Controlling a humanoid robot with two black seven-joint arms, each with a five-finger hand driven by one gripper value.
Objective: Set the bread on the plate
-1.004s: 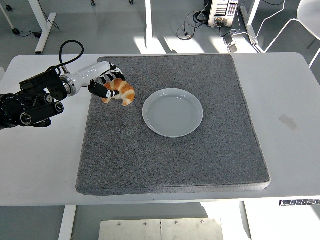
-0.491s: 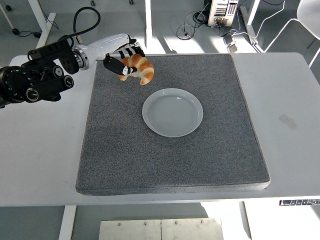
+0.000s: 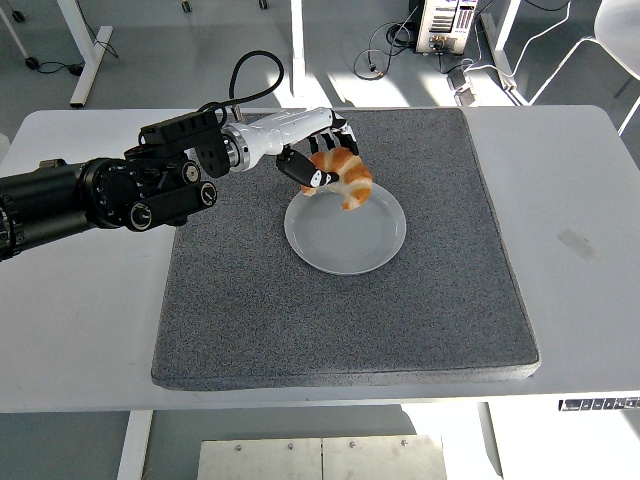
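The left hand (image 3: 318, 152) reached in from the left edge, its fingers (image 3: 300, 170) curled tight around the bread (image 3: 343, 177), a golden croissant! The bread hung in that grip over the far rim of the plate (image 3: 345, 240), above its upper edge; whether it touched the rim could not be told. The pale plate sat near the middle of the grey mat (image 3: 300, 320) on the white table (image 3: 580, 300).

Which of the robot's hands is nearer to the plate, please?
Left. The left hand holds the croissant over the plate's far rim; the right hand is out of view.
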